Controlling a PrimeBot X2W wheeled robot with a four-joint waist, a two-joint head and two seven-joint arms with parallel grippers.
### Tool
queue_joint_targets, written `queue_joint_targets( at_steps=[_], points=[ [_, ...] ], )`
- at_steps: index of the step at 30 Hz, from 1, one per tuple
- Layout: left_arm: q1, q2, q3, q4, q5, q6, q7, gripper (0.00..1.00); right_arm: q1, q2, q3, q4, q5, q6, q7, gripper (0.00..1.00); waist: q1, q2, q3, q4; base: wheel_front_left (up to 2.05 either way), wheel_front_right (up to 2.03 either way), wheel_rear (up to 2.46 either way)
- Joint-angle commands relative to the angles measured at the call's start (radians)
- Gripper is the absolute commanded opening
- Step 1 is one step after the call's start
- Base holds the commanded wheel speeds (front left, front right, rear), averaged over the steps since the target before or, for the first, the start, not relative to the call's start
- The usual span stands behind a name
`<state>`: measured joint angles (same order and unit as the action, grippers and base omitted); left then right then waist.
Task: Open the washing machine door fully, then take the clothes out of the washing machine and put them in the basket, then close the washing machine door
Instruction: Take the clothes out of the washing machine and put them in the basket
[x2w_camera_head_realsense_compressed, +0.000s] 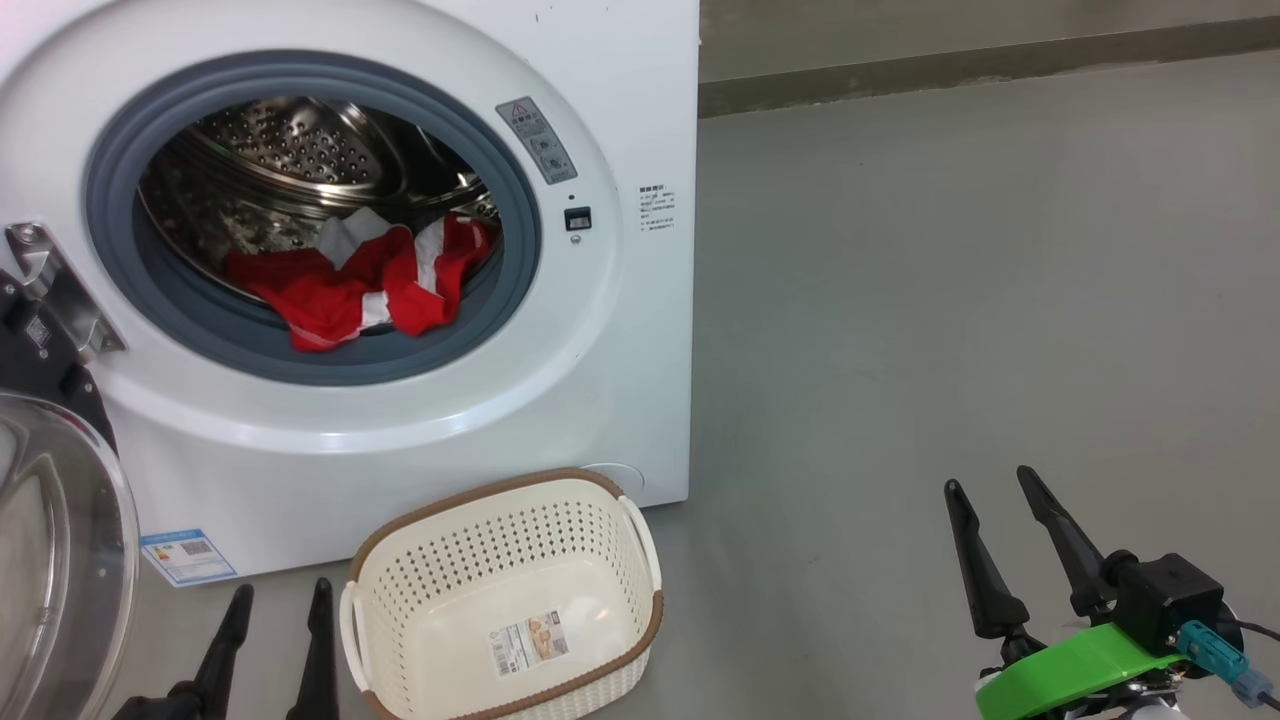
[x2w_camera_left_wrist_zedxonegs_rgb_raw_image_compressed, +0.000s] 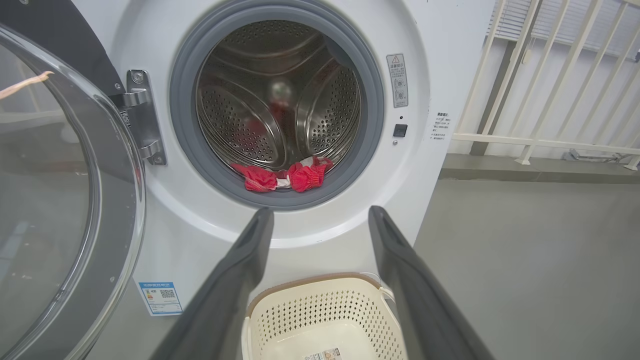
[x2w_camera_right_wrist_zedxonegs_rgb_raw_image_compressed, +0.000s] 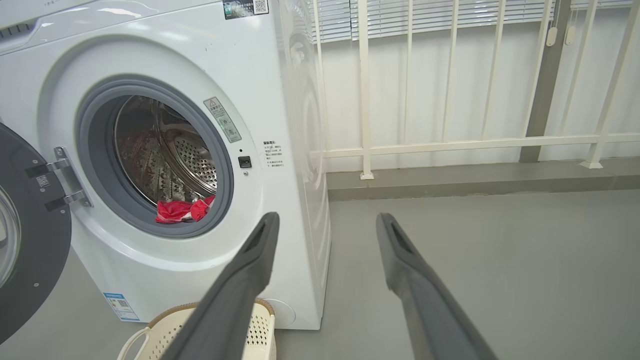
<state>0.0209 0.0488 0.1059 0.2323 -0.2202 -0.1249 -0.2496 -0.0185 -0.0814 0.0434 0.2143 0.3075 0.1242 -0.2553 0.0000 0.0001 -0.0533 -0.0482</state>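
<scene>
While the left claw (x2w_camera_head_realsense_compressed: 282, 588) and right claw (x2w_camera_head_realsense_compressed: 990, 480) hang spread and empty, a shallow pinch on the red clothes (x2w_camera_head_realsense_compressed: 360, 285) could spill them beside the basket (x2w_camera_head_realsense_compressed: 500, 483).

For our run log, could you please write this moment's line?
door open | clothes in drum | basket empty | left pincer open | right pincer open

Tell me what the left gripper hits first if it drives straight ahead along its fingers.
The left gripper would likely meet the white front of the washing machine, just below its drum opening, passing over the basket; depth is unclear.
</scene>
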Motion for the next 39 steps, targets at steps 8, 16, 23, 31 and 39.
queue_joint_targets(
  at_steps=[8,16,23,31,39],
  points=[
    [-0.029,0.007,0.038,-0.025,0.022,-0.002,-0.012,1.00,-0.021,-0.004,0.026,-0.020,0.008,0.007,-0.006,1.00,0.0000,-0.0001,0.005,-0.006,0.93,-1.26,0.33],
    [-0.039,0.005,0.029,-0.050,0.020,-0.004,-0.012,1.00,-0.021,-0.002,0.028,-0.019,0.013,0.007,-0.006,1.00,0.0000,-0.0001,0.011,-0.005,1.95,-1.89,-0.06],
    [-0.026,0.004,0.021,-0.062,0.012,-0.005,-0.012,1.00,-0.023,-0.002,0.028,-0.020,0.013,0.007,-0.006,1.00,0.0000,-0.0001,0.017,-0.003,1.19,-1.19,0.00],
    [-0.024,0.003,0.017,-0.056,0.012,-0.006,-0.012,1.00,-0.025,-0.002,0.030,-0.019,0.013,0.007,-0.006,1.00,0.0000,-0.0001,0.020,-0.005,0.23,-0.23,0.00],
    [-0.026,0.003,0.023,-0.052,0.018,-0.006,-0.012,1.00,-0.028,-0.002,0.031,-0.016,0.013,0.007,-0.006,1.00,0.0000,-0.0001,0.019,-0.011,0.00,0.00,0.00]
  ],
)
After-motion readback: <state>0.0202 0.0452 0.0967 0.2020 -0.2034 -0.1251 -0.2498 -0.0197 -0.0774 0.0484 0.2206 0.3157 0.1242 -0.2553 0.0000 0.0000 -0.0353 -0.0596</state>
